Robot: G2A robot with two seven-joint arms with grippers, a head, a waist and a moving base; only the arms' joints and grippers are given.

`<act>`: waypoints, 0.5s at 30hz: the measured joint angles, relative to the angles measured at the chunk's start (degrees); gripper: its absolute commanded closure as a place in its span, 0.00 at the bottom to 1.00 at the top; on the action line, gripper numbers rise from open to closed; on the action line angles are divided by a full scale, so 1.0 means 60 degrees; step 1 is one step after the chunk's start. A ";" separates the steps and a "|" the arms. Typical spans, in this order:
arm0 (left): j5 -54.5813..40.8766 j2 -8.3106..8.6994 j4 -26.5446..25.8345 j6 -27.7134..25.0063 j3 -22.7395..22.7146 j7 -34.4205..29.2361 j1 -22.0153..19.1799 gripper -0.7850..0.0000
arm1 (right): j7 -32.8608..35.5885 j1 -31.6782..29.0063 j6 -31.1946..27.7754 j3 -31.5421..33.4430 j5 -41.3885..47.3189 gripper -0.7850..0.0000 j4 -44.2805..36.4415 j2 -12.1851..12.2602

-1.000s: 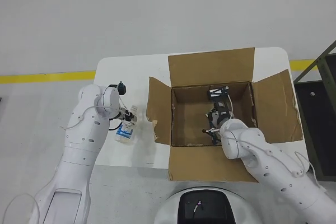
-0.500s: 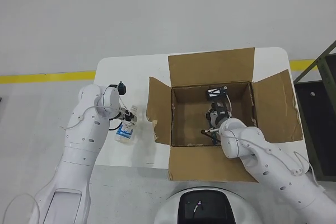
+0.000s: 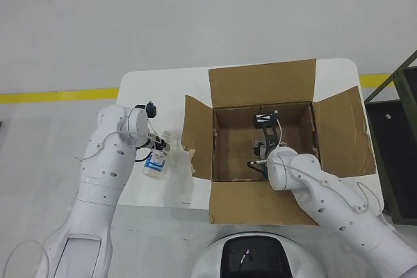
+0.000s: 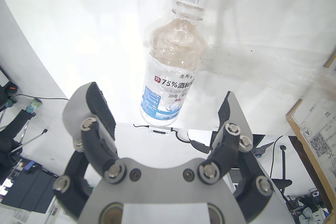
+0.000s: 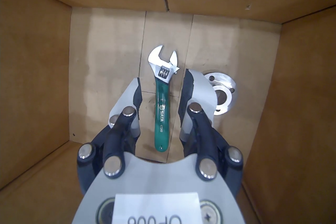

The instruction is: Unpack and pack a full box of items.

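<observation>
Shifting slightly across the open cardboard box [image 3: 263,83] over the past second, the right arm is now hanging inside it, while the left arm is keeping its place beside the box. Nearest the right wrist camera, the right gripper [image 5: 162,79] is standing moderately open, its fingers straddling but not closing on a green-handled adjustable wrench [image 5: 162,109]. The wrench is lying flat on the box floor with its head pointing toward the far wall. Just beside the wrench, and partly hidden behind one finger, a round metal flange [image 5: 224,93] is lying flat on the same floor. Over on the white table [image 4: 78,12], the left gripper [image 4: 161,93] is hovering with its jaws spread wide and holding nothing. Beyond it a clear plastic bottle [image 4: 173,64] of liquid is lying on its side, white cap pointing away from the gripper. From above, the bottle is lying on the table between the left arm and the box's left flap, apart from the cardboard.
</observation>
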 measured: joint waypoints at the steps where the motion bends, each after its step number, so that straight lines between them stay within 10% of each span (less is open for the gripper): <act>1: 0.0000 0.0000 0.0000 0.0000 0.0000 0.0000 0.0000 0.00 | 0.0063 0.0027 0.0021 -0.0007 -0.0004 0.51 0.0033 -0.0027; 3: 0.0000 0.0000 0.0000 0.0000 0.0000 0.0000 0.0000 0.00 | 0.0152 0.0050 0.0063 0.0016 0.0025 0.47 0.0090 -0.0063; 7: 0.0000 0.0000 0.0000 0.0000 0.0000 0.0000 0.0000 0.00 | 0.0387 0.0089 -0.0011 0.0089 -0.0029 0.00 0.0198 -0.0114; 15: 0.0000 0.0000 0.0000 0.0000 0.0000 0.0000 0.0000 0.00 | 0.0575 0.0141 -0.0272 0.0126 -0.0182 0.00 0.0109 -0.0121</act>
